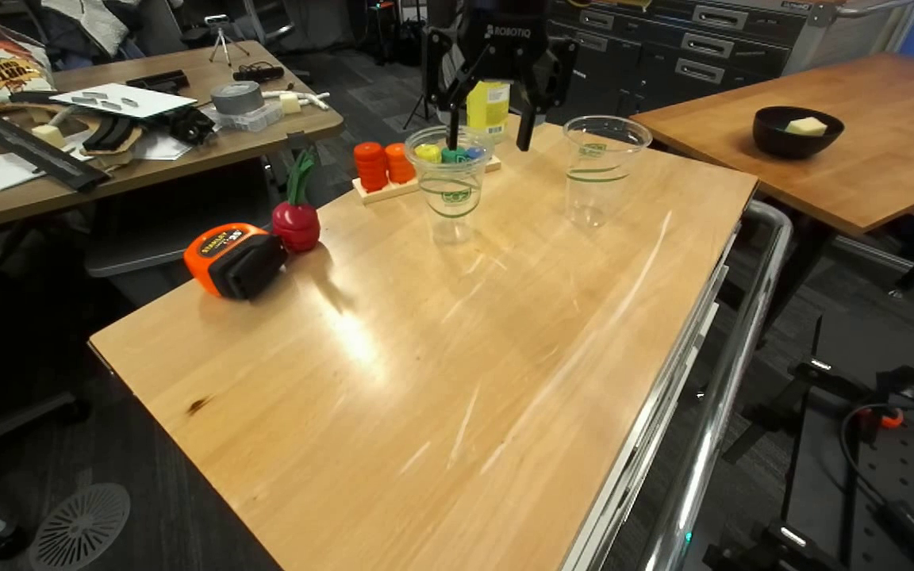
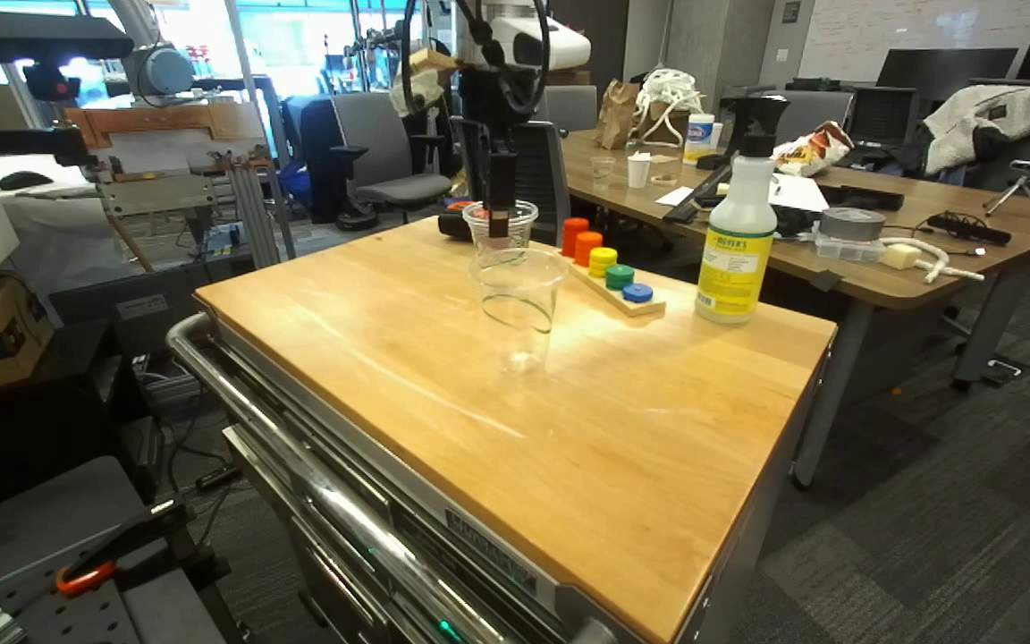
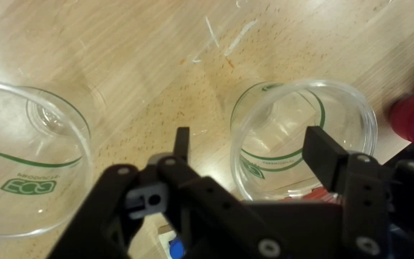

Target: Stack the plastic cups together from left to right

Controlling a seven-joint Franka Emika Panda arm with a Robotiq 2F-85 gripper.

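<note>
Grey carpet (image 2: 908, 465) is spreading under a cluttered workroom, where a pale, scratched wooden worktop (image 1: 393, 357) is carrying the cups. One clear, tapered plastic tumbler with green bands (image 1: 604, 186) is standing upright, mouth facing up, narrower base resting on the wood, long axis running vertical. Apart from it, a colourless see-through tumbler with a layered rim (image 1: 451, 198) is pointing the same way, axis also vertical; the rim is suggesting nested cups, but how many is unclear.

Above, a black two-fingered gripper (image 1: 489, 143) is pointing downward with its fingers spread apart; in the wrist view one is hanging over the layered tumbler's mouth, the other over the gap between the tumblers. Whether either is touching plastic I cannot tell.

Near the layered tumbler, red, orange, yellow, green and blue discs (image 2: 603, 259) are sitting on a narrow wooden base (image 2: 646, 309).
</note>
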